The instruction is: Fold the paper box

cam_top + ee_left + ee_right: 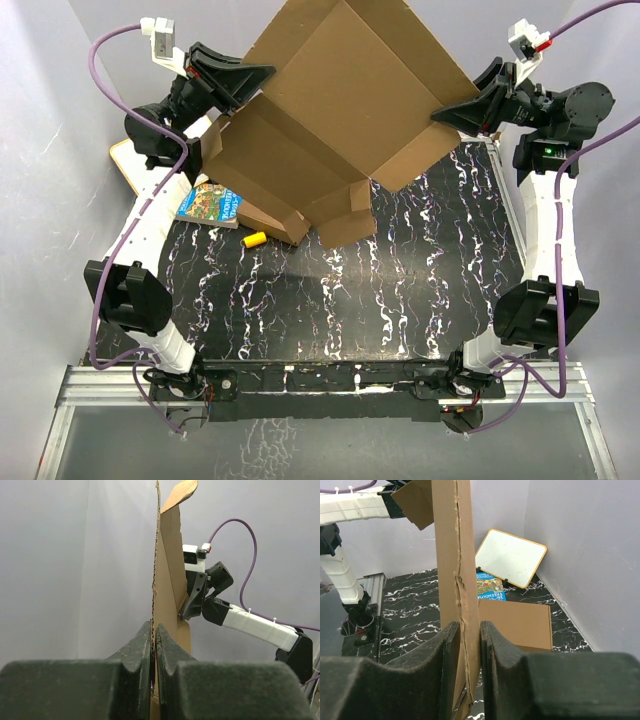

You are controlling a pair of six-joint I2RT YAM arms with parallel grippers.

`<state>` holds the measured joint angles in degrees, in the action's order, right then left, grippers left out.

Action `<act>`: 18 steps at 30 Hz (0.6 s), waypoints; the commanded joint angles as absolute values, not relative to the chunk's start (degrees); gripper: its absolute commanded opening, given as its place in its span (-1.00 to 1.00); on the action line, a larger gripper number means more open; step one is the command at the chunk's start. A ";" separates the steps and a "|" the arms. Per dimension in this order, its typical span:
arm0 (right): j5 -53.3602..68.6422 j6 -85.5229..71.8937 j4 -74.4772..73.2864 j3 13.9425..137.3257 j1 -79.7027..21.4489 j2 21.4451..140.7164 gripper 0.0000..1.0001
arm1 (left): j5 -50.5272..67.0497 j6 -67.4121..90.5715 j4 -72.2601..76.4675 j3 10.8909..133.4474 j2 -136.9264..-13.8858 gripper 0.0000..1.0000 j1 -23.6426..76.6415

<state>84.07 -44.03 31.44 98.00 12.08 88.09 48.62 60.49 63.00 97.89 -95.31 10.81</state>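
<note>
Above the black marbled table [400, 290] I hold the unfolded brown paper box [340, 90], flaps creased, stretched between left gripper [154, 630] and right gripper [470, 630], each clamped on its edge.

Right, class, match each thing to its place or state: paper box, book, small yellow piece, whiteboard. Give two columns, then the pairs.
1 paper box
2 book
3 small yellow piece
4 whiteboard

A propped up at a tilt
B held up above the table
C lying on the bare black tabletop
D lying flat between the whiteboard and the flat brown box

Pairs: 1-B, 2-D, 3-C, 4-A
</note>
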 commanded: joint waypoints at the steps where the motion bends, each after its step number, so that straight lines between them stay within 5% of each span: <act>1: 83.89 -44.98 34.01 98.14 11.02 85.87 -0.55 | 47.64 60.56 65.65 100.37 -95.05 -1.00 11.16; 5: 84.32 -44.97 33.93 98.26 10.81 85.87 -0.82 | 47.65 60.47 65.65 100.37 -95.15 -1.00 11.11; 13: 82.40 -39.08 25.23 98.07 11.52 84.27 -0.84 | 47.31 57.83 62.73 99.07 -94.24 -1.00 10.61; 18: 79.30 -31.13 13.58 97.20 13.15 81.53 -0.84 | 45.80 56.19 61.41 95.97 -92.86 -0.18 9.32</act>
<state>83.61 -38.87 22.81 97.56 12.14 86.06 47.18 57.76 61.30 97.41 -95.37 10.17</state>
